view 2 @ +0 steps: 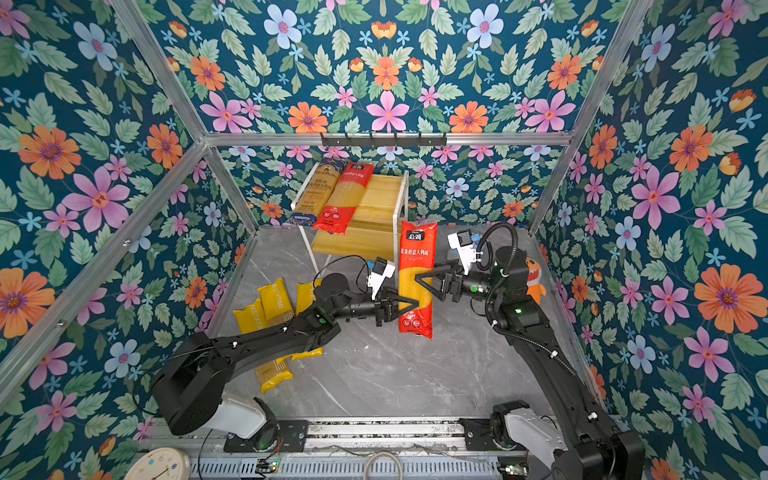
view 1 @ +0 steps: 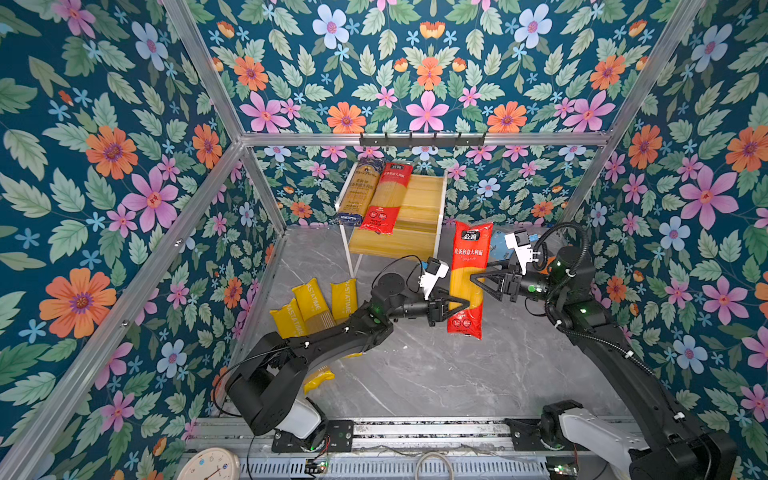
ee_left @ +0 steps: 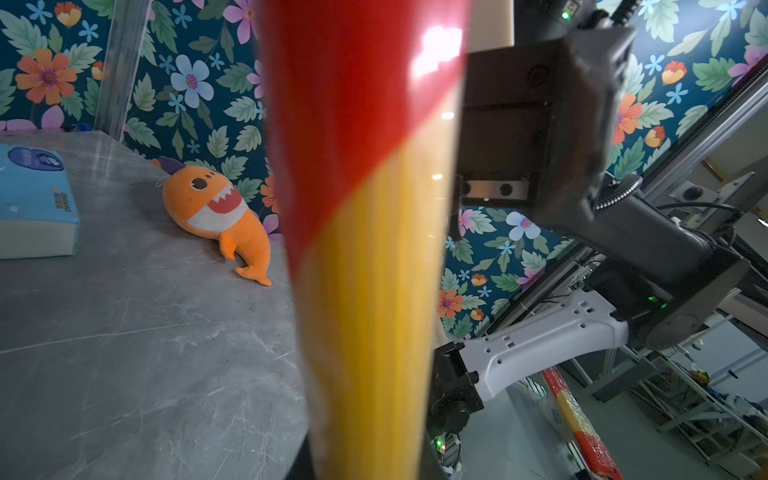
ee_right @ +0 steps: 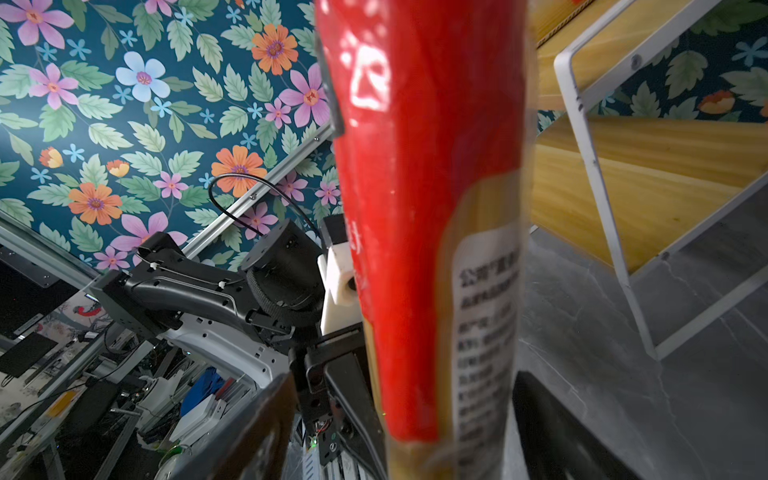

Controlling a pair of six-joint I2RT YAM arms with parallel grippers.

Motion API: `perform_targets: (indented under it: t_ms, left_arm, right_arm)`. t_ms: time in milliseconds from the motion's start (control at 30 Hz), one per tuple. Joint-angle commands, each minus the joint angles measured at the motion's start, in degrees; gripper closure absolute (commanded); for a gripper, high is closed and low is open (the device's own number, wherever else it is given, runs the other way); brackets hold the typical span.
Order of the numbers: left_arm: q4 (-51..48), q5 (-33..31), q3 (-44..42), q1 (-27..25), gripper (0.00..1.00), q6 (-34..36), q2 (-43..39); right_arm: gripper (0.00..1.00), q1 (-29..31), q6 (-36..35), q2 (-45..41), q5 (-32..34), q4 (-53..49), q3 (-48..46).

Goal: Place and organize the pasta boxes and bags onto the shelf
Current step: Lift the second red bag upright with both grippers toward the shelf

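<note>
A glossy grey marbled tabletop (view 1: 415, 374) is walled by floral paper. A long, flat red pack (view 1: 468, 257) — smooth film with a clear window of straight strands — is held upright above it, clamped low down by the left gripper (view 1: 459, 305). The right gripper (view 1: 478, 283) is spread wide about its middle, gripping nothing. The slanted wooden shelf (view 1: 422, 199) is seen just behind — its right half bare.
</note>
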Motion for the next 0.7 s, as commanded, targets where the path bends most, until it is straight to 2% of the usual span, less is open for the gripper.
perform_targets:
  t_ms: [0,67,133,200,267,433,567,667]
  left_arm:
    - [5.6,0.7,1.0,0.1,0.91,1.7,-0.3]
    - [4.8,0.6,1.3,0.1,0.91,2.1,-0.2]
    - [2.7,0.1,1.7,0.2,0.90,3.0,-0.5]
    - [0.9,-0.5,1.9,0.6,0.87,3.4,-1.3]
    - [-0.4,-1.5,1.9,1.2,0.80,3.1,-2.5]
    - [-1.1,-4.4,0.2,2.8,0.56,0.8,-6.2]
    - [0.9,-9.3,-5.2,3.9,0.36,-3.1,-10.8]
    - [5.4,-15.3,-9.8,4.2,0.30,-9.7,-13.2]
  right_arm:
    - [0.21,1.6,-4.1,2.3,0.4,-2.7,1.7]
    - [0.31,2.8,-3.6,3.8,-0.3,-1.0,2.8]
    - [0.46,3.1,-1.5,4.5,-1.5,2.6,2.8]
    - [0.64,3.1,0.7,4.9,-1.3,6.4,2.6]
    - [0.76,3.1,3.2,5.5,-1.4,10.7,2.2]
    - [0.87,3.1,10.2,7.8,-1.1,21.4,2.4]
    - [0.91,3.2,17.3,10.5,0.5,29.7,5.2]
    - [0.94,3.4,23.1,12.9,3.1,35.2,8.0]
